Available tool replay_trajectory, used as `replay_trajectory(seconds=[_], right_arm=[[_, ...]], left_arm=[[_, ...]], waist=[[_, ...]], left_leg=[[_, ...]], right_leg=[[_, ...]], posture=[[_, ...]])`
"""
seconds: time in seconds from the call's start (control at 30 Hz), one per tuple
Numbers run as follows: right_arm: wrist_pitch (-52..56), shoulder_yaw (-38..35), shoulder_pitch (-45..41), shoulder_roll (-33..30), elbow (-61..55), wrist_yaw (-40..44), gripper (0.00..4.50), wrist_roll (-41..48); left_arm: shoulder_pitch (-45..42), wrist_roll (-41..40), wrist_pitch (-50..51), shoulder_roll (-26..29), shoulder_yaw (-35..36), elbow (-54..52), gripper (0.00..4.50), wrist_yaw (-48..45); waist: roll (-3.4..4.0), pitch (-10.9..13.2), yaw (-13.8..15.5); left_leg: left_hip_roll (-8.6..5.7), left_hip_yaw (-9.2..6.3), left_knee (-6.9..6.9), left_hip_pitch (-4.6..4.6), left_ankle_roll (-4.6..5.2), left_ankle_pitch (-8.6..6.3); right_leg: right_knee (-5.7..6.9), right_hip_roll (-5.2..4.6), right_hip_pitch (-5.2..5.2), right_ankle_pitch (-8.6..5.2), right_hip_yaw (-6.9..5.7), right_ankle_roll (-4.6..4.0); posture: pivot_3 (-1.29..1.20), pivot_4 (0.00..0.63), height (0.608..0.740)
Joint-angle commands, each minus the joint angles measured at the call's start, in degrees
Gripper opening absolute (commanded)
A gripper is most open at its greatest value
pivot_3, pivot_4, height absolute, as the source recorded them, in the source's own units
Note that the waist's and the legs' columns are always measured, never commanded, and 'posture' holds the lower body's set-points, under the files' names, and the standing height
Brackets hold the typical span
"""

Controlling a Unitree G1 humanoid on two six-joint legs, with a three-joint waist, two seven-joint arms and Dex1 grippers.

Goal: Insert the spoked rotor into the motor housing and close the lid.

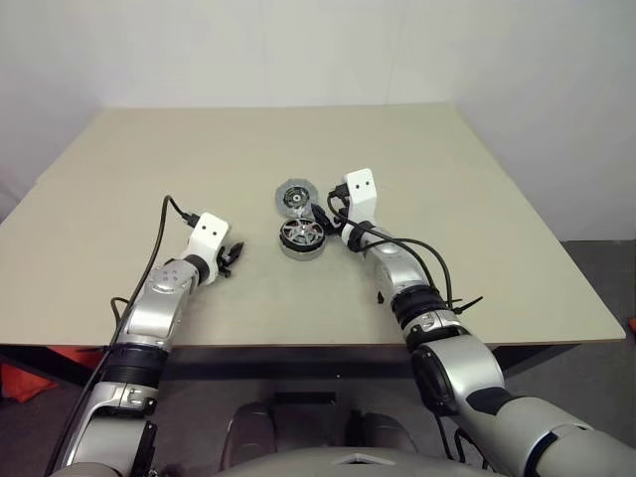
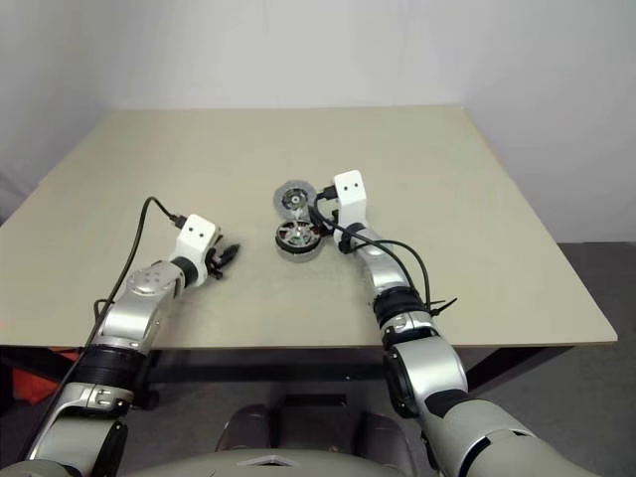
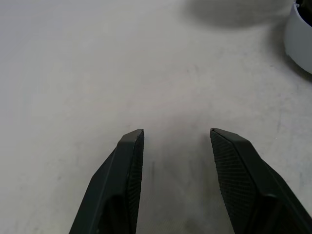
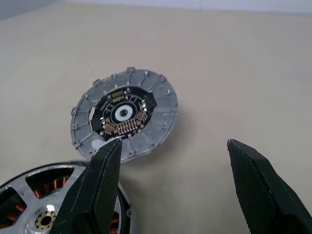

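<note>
While lid [image 4: 124, 113] lies beyond open right jaws.

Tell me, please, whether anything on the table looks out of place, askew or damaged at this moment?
Nothing stands out. The spoked rotor already sits in the motor housing, copper showing between its spokes. The lid lies open flat on the table, unbroken. The right gripper is open near it.

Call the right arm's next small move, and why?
Probably ease the open right end effector forward onto the lid to flip it shut. The rotor looks already seated in the housing, spokes over copper windings, and the lid lies open on the table beside it.
</note>
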Motion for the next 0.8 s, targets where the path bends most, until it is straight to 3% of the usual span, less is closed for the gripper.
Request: replay_trajectory(seconds=[0.03,0.23,0.37,0.47,0.77,0.8], right_arm=[[0.0,0.1,-0.7,0.0,-3.0,0.1,3.88,-0.1],[-0.4,-0.6,-1.6,-0.6,-2.8,-0.4,3.88,0.0],[-1.1,-0.7,-1.8,-1.8,-7.4,4.0,3.88,1.5],[-0.5,0.6,-0.3,-2.6,-11.1,8.5,3.27,2.2],[3.8,6.8,5.0,-3.3,-18.6,18.2,0.06,0.8],[3.9,7.6,5.3,-3.3,-18.8,18.8,0.02,0.4]], left_arm=[[-0.3,0.1,-0.8,0.7,0.8,-1.0,2.27,0.4],[-0.3,0.1,-0.9,0.6,0.7,-0.9,2.27,0.4],[-0.3,0.1,-1.0,0.5,0.7,-0.7,2.27,0.4],[-0.4,0.2,-1.2,0.3,0.5,-0.5,2.27,0.6],[-0.6,0.2,-1.6,0.0,0.3,0.1,2.27,0.8],[-0.5,0.2,-1.6,-0.1,0.4,0.1,2.27,0.8]], waist=[[0.00,0.0,0.0],[0.00,0.0,0.0],[0.00,0.0,0.0],[0.00,0.0,0.0],[-0.01,0.0,0.0],[-0.01,0.0,0.1]], left_leg=[[0.00,0.00,0.00,0.00,0.00,0.00],[0.00,0.00,0.00,0.00,0.00,0.00],[0.00,0.00,0.00,-0.02,0.00,0.00],[0.00,0.00,0.00,-0.01,0.00,0.00],[0.00,-0.01,0.00,0.02,0.05,-0.03],[0.00,-0.01,0.00,0.03,0.05,-0.03]], right_leg=[[0.00,0.00,0.00,0.00,0.00,0.00],[-0.01,0.00,0.00,0.00,0.00,0.00],[0.00,0.00,-0.01,0.00,0.00,0.00],[-0.01,0.00,0.00,0.00,0.00,0.00],[-0.04,0.00,0.05,0.00,0.00,0.01],[-0.03,0.00,0.05,0.00,0.00,0.01]], posture=[[0.00,0.000,0.740],[0.00,0.000,0.740],[0.00,0.000,0.740],[0.00,0.000,0.740],[0.00,0.000,0.740],[0.00,0.000,0.740]])
